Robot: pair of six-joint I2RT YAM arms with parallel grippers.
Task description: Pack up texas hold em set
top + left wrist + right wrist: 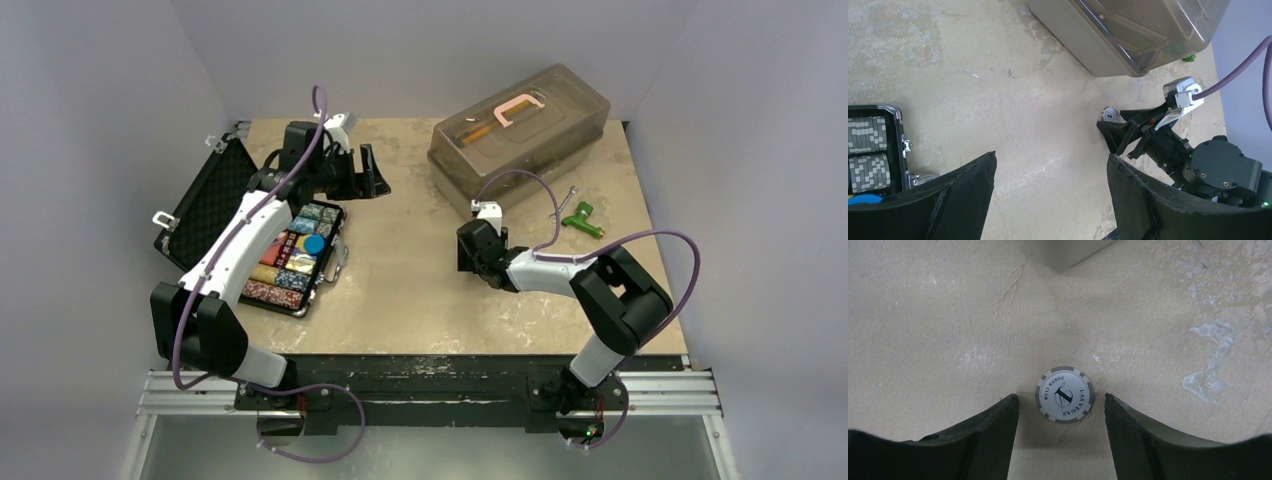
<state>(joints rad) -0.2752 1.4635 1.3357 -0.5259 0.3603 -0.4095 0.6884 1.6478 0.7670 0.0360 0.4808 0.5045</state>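
Beige mottled surface [420, 290], plain grey walls on three sides.

1. Case [322, 285]: lies open, to the left of and nearer than the left jaws. Foam-lined lid [205, 200] leans outward to the left. Rows of chips [290, 262] fill the tray, with a blue disc [314, 243] on top of them.
2. Left jaws: spread wide, empty, over bare surface just beyond the case.
3. Right jaws: partly open, low over the surface. One grey-and-white chip [1063, 394] lies flat between the fingertips; a gap shows on each side, so no grip.
4. Tub [520, 125]: just beyond the right jaws, lid on, a pink handle on top.
5. Green-handled tool [582, 220]: to the right of the right jaws, near the tub.
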